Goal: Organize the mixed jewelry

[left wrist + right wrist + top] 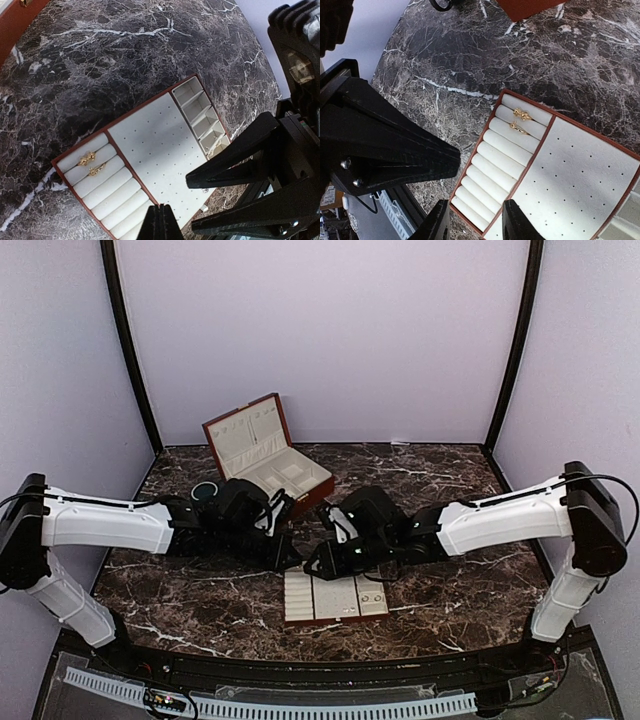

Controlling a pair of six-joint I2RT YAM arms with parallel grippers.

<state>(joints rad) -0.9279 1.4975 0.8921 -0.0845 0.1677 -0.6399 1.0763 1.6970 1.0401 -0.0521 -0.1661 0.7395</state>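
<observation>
Across the whole top view lies the dark marble table (450, 590), with white veins. From the lower left and lower right corners of this view the left arm (100, 525) and the right arm (500, 520) reach in, and they almost meet in the middle of the frame. Above the middle stands the red-brown wooden box (265, 455), with its lid open and a cream lining inside. Below the middle, just under both wrists, lies the flat tray (330, 595), which is cream inside a brown rim. It has soft rolls on its left, a dotted panel in its middle and small compartments on its right. A dark green cup (204, 490) stands left of the box, near the left arm.

At the bottom edge of the left wrist view, the left gripper (160, 215) is clenched, its two fingers pressed together with nothing between them. It hangs over the far edge of the tray. At the bottom of the right wrist view, the right gripper (476, 210) has its fingers apart, above the rolls, and they grasp nothing.

Two pieces of the mixed jewelry (86, 159), small and gold-coloured, sit in the grooves between the rolls, one just beside the other (96, 170), at the upper left end of the roll section. More pieces lie in the right compartments.
</observation>
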